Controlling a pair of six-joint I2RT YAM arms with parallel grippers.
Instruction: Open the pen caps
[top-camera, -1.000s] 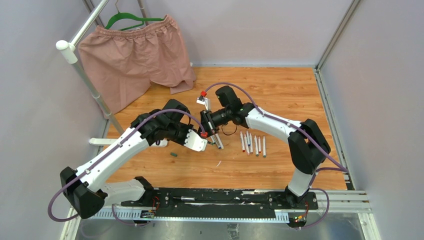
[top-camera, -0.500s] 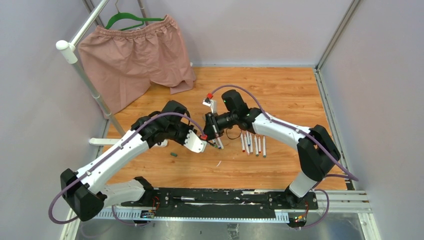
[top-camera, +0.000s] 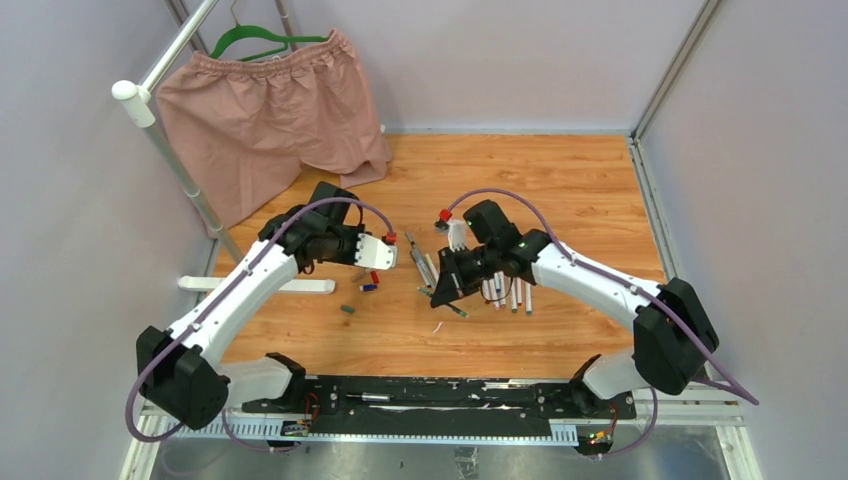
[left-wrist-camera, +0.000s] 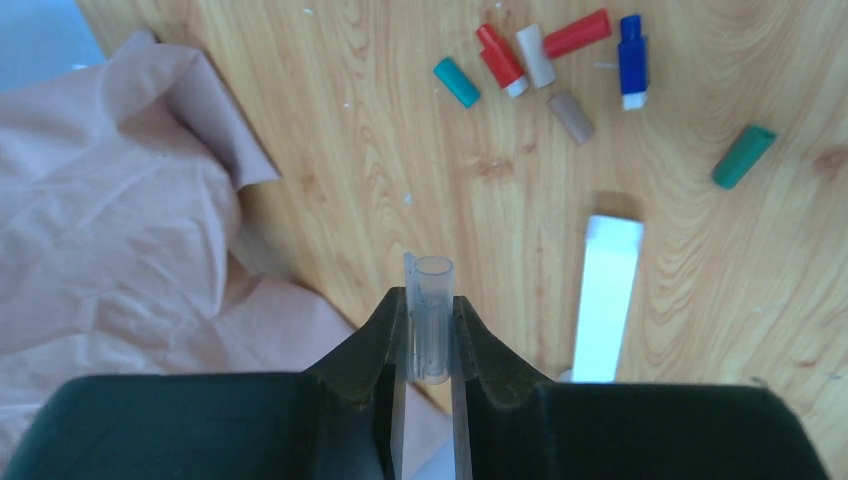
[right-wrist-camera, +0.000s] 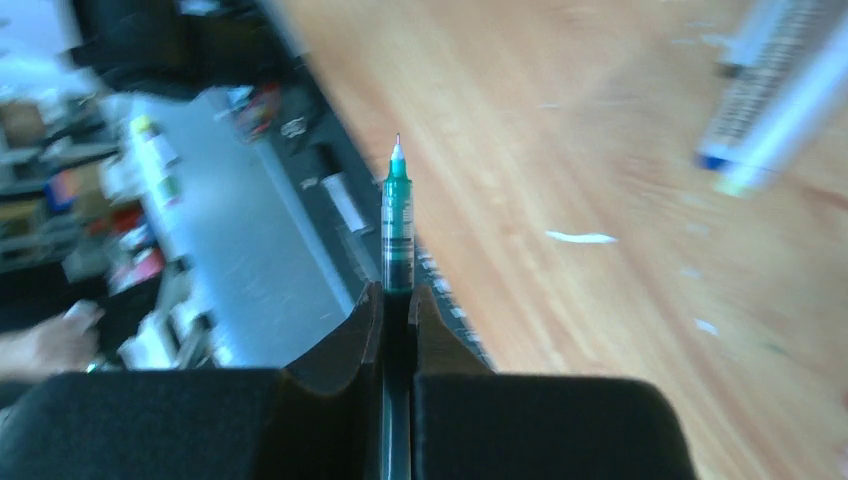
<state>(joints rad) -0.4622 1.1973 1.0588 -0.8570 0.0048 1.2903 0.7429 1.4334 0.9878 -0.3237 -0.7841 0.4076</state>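
Observation:
My left gripper (left-wrist-camera: 430, 300) is shut on a clear pale pen cap (left-wrist-camera: 432, 312), held upright above the wood floor; in the top view it (top-camera: 383, 255) sits left of centre. My right gripper (right-wrist-camera: 398, 295) is shut on an uncapped pen (right-wrist-camera: 397, 215) with a green tip, pointing left and slightly back; in the top view it (top-camera: 447, 290) is right of centre. Loose caps lie ahead of the left gripper: teal (left-wrist-camera: 456, 82), red (left-wrist-camera: 500, 60), cream (left-wrist-camera: 535, 56), blue (left-wrist-camera: 630, 60), green (left-wrist-camera: 744, 156). More pens (top-camera: 505, 290) lie in a row by the right arm.
A long white bar (left-wrist-camera: 605, 298) lies on the floor near the left gripper. Pink shorts (top-camera: 270, 110) hang on a green hanger from a rack at the back left, their cloth (left-wrist-camera: 100, 220) reaching the floor. Two grey pens (top-camera: 424, 266) lie between the grippers.
The grippers were together at the centre. Now they have pulled apart: the left moved back and left with the cap, the right moved right and nearer with the bare pen.

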